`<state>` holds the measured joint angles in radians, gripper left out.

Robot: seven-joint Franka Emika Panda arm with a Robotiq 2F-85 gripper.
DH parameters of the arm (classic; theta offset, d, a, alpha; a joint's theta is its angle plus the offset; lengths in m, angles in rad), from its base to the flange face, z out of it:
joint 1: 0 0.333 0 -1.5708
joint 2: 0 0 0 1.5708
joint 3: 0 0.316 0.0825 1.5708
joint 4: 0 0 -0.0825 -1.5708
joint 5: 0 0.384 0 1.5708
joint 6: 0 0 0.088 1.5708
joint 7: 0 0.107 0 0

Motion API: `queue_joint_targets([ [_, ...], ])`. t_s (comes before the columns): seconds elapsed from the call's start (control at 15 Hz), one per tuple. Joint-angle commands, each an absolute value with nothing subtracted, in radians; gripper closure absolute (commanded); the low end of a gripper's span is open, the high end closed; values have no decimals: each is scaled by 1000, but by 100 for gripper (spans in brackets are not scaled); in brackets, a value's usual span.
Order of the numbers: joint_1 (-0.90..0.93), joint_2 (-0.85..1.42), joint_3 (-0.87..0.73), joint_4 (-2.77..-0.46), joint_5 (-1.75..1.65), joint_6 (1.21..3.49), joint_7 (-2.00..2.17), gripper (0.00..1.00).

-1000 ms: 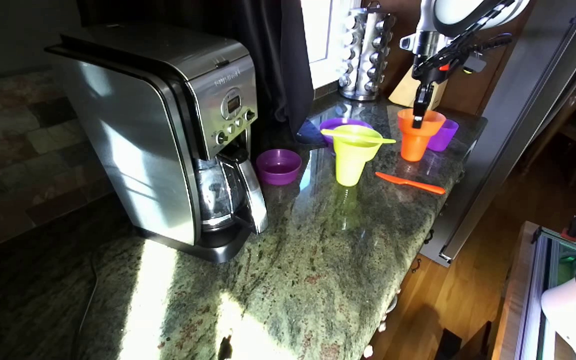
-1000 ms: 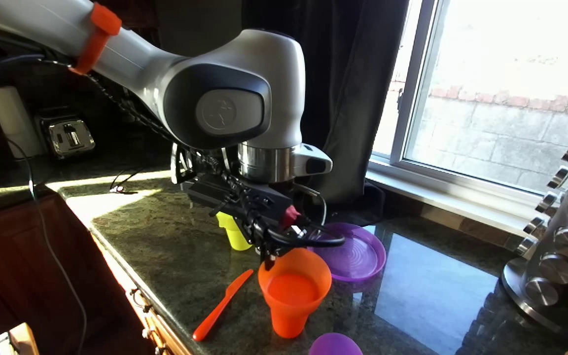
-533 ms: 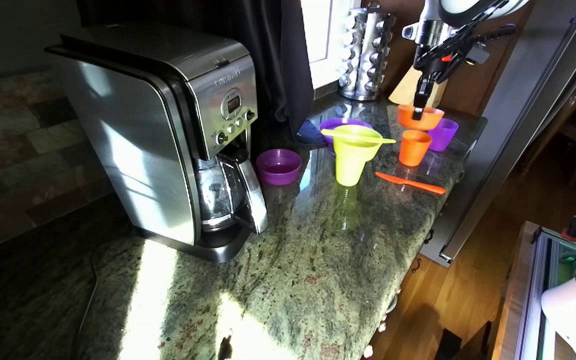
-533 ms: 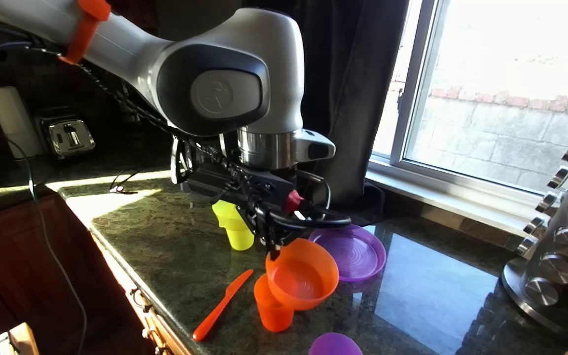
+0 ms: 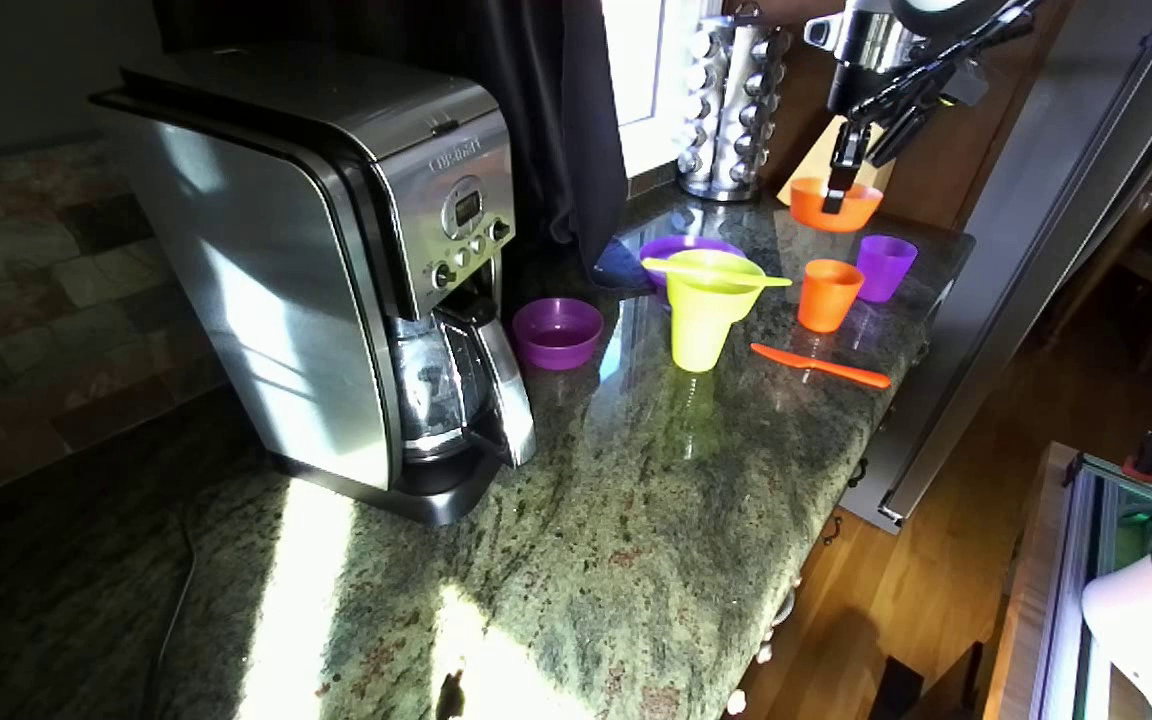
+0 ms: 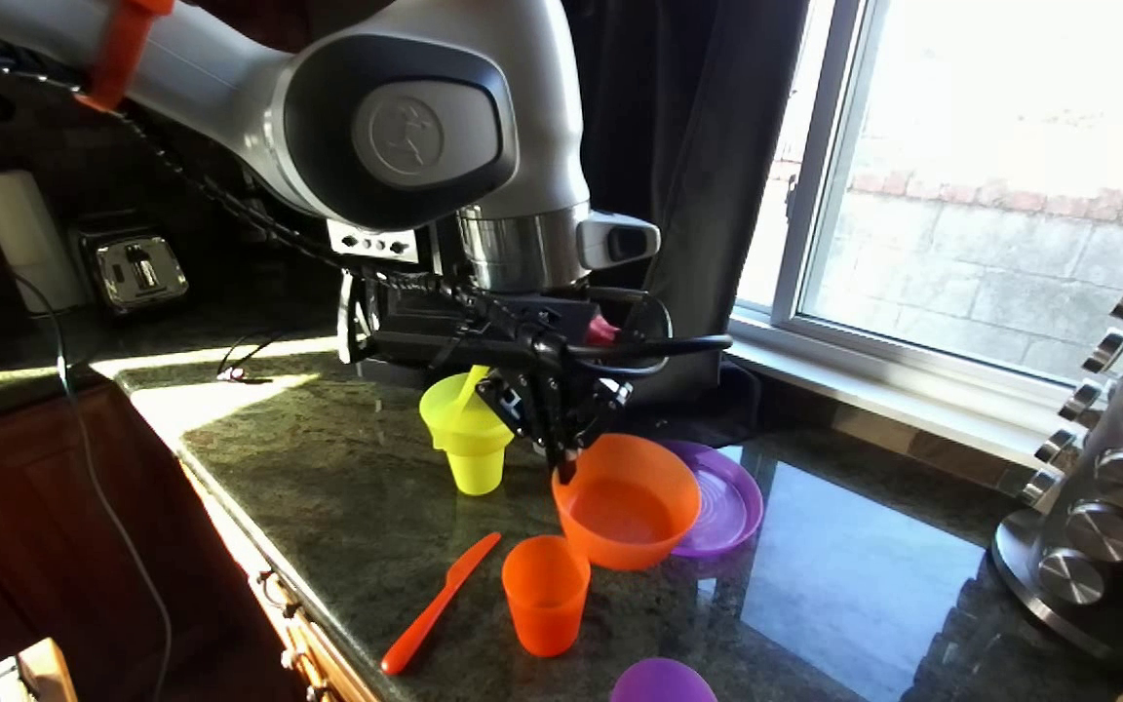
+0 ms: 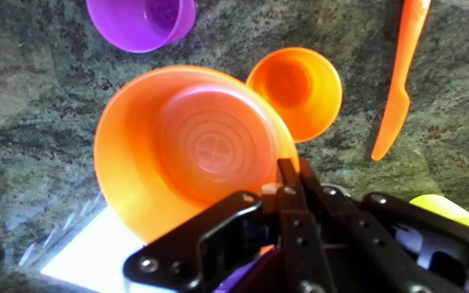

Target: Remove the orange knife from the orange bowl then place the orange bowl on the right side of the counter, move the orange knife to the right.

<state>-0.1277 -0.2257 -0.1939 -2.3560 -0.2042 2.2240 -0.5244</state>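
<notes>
Free counter [image 7: 362, 85] between orange knife [image 7: 400, 79] and orange cup [image 7: 299, 93], an upright obstacle

Your end effector [image 7: 296, 164] points downward at the rim of the orange bowl [image 7: 214, 150], its two fingers [image 7: 286, 169] nearly together, the bowl's wall pinched between them, one tip inside the bowl and one outside. In both exterior views your wrist [image 6: 522, 252] stands above the bowl. In an exterior view your arm [image 6: 191, 78] slopes down toward the bowl from its upper left, a rounded joint housing [image 6: 425, 134] lying between arm and wrist, and black cabling [image 6: 659, 346] loops above the bowl; the view's edge cuts the arm's upper end.
</notes>
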Motion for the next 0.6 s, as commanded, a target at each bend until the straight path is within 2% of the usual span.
queue_joint_targets([
  [0.0,-119,-198,-212,-2354,-200,2304,-613,99],
  [0.53,-131,-84,-230,-2338,-142,2437,-805,99],
])
